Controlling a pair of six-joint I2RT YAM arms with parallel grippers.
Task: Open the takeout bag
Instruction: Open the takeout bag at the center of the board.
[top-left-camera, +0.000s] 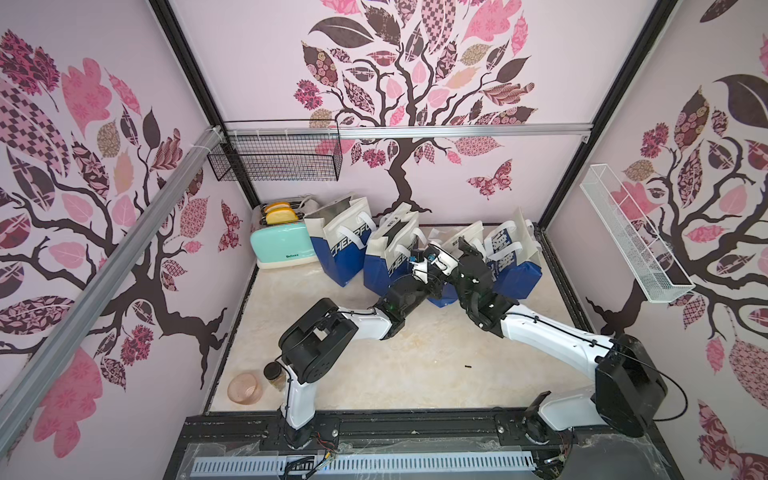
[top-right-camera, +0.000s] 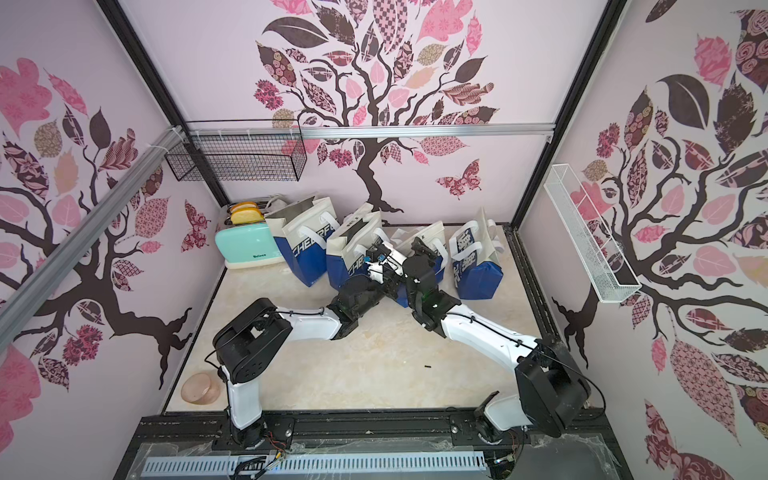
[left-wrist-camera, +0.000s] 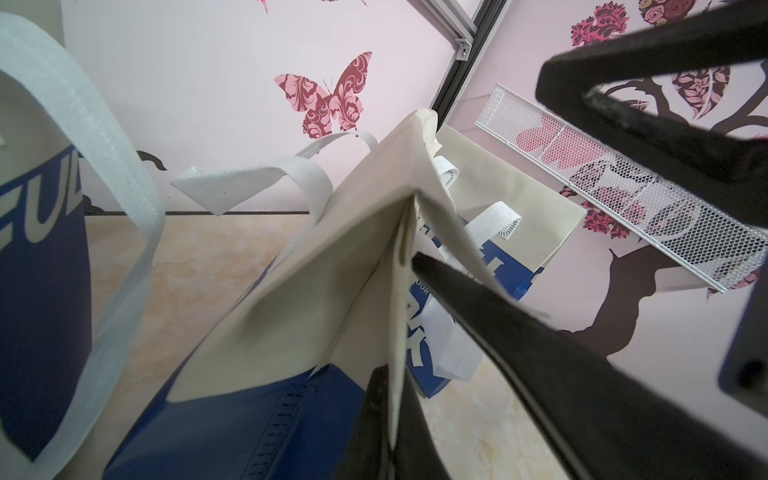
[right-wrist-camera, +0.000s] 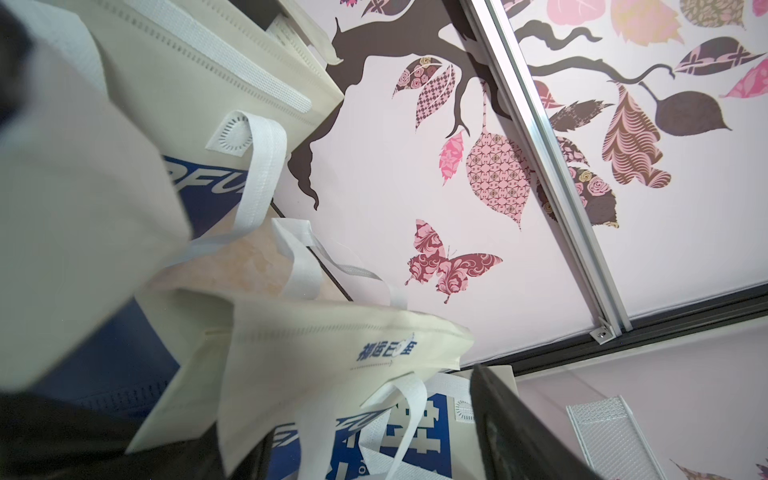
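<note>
The takeout bag (top-left-camera: 453, 237) (top-right-camera: 420, 237), cream on top and blue below with white handles, stands third from the left in a row at the back of the table. My left gripper (top-left-camera: 420, 257) (top-right-camera: 376, 254) (left-wrist-camera: 392, 399) is shut on the edge of the bag's cream side panel (left-wrist-camera: 316, 270). My right gripper (top-left-camera: 467, 246) (top-right-camera: 419, 248) (right-wrist-camera: 365, 436) is open. The bag's printed top rim (right-wrist-camera: 332, 353) and a white handle (right-wrist-camera: 401, 411) lie between its spread fingers (right-wrist-camera: 503, 424). In the right wrist view those black fingers (left-wrist-camera: 519, 332) straddle the bag's top.
Three similar bags stand in the same row, two to the left (top-left-camera: 340, 245) (top-left-camera: 388, 253) and one to the right (top-left-camera: 513, 257). A mint toaster (top-left-camera: 282, 245) sits at the back left. A pink bowl (top-left-camera: 245, 387) and a jar (top-left-camera: 274, 374) are by the left arm's base.
</note>
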